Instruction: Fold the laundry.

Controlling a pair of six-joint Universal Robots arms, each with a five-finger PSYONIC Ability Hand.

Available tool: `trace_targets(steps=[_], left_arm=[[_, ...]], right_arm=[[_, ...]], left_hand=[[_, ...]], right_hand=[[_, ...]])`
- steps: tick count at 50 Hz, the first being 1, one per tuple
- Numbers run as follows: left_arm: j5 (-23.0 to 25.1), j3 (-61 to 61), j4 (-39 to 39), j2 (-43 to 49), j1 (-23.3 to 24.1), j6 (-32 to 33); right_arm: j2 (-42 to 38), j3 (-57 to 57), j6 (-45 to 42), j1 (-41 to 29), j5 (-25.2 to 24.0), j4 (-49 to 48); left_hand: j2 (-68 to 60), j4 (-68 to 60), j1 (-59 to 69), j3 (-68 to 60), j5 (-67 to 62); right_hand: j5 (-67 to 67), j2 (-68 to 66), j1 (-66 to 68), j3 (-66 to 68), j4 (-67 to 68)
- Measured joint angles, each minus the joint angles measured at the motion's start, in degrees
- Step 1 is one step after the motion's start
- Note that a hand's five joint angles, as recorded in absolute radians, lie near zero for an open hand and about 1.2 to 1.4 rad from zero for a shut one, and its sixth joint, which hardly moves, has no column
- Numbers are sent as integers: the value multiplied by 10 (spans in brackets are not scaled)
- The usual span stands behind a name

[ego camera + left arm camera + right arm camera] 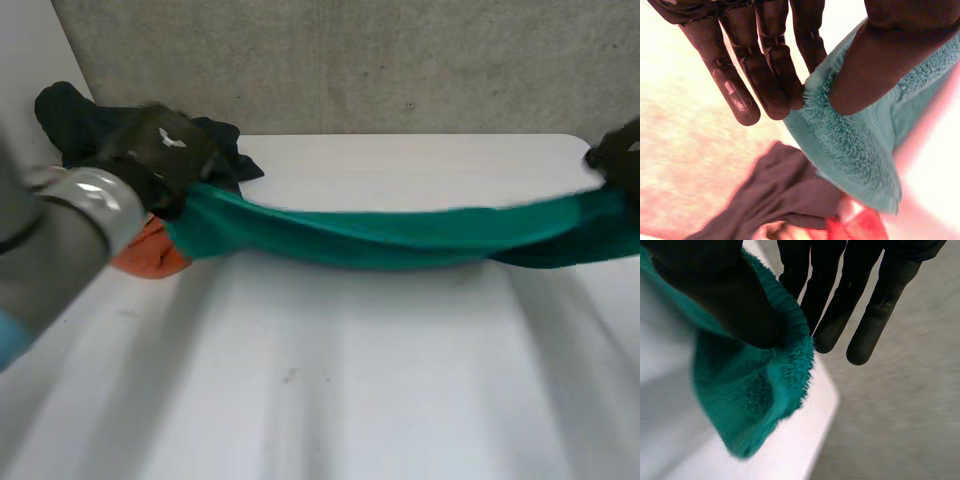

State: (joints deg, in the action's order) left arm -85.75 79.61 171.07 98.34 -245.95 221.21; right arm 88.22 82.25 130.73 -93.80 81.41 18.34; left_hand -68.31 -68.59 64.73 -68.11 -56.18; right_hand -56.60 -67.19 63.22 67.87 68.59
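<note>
Above the smooth white tabletop [330,390], a fluffy teal terry towel [400,238] sags, stretched left to right, one end pinched by the left robot hand [165,150] and the other by the right robot hand [622,160]. Far left, crumpled orange cloth [145,262] and dark garments [75,120] crowd the left robot hand.

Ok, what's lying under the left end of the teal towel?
An orange cloth lies on the table under that end of the towel, a dark garment beside it. The left hand and towel cover part of both.
</note>
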Motion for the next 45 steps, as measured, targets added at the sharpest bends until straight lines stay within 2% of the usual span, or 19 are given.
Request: trace_targets(steps=[4,9,12,19,23,25,27,28,30,31,33,35,39,45], left_arm=[[-7,41,-8,-96,-6,-23],[-7,64,-20,-112,-20,-28],[-6,67,-25,-79,-24,-28],[-8,1,-18,80,-24,-28],[-15,-116,32,176,-21,-27],[-17,-151,56,194,-20,-26],[-19,-214,122,219,-20,-26],[-21,-255,192,228,-19,-26],[-23,-288,274,231,-18,-26],[-24,-295,298,231,-18,-26],[-26,-310,364,227,-17,-26],[-29,-311,389,223,-17,-27],[-36,-287,401,215,-18,-28],[-40,-171,380,201,-18,-47]], right_arm=[[50,-41,-17,10,-4,57],[32,-61,-37,23,-7,105],[-9,-62,-48,24,-5,117],[-124,-91,-61,11,14,110],[-185,-153,-57,-1,40,53],[-195,-171,-55,-3,46,30],[-210,-212,-44,-7,57,-41],[-213,-236,-31,-9,63,-106],[-209,-254,-9,-10,68,-203],[-208,-255,-6,-10,68,-215],[-193,-257,20,-10,69,-322],[-182,-251,29,-10,67,-362],[-165,-227,40,-10,54,-390],[-164,-166,46,-8,8,-307]], left_hand=[[0,0,0,-1,0],[-1,0,0,-1,0],[-1,0,0,-1,0],[-1,0,0,-1,0],[-2,0,0,-2,0],[-2,0,0,-2,0],[-2,0,0,-2,0],[-2,0,0,-2,0],[-2,0,0,-2,0],[-2,0,0,-2,0],[-2,0,0,-2,0],[-2,0,0,-2,0],[-2,0,0,-2,0],[-2,-1,0,-2,-3]], right_hand=[[0,0,0,0,0],[0,0,0,0,0],[0,0,0,0,0],[0,0,0,3,0],[0,0,0,3,0],[-2,0,0,3,0],[-13,0,0,3,0],[-15,0,6,3,0],[-17,0,6,3,0],[-17,0,6,3,0],[-22,0,6,3,0],[-22,0,6,3,0],[-22,0,6,3,0],[-22,0,6,3,0]])
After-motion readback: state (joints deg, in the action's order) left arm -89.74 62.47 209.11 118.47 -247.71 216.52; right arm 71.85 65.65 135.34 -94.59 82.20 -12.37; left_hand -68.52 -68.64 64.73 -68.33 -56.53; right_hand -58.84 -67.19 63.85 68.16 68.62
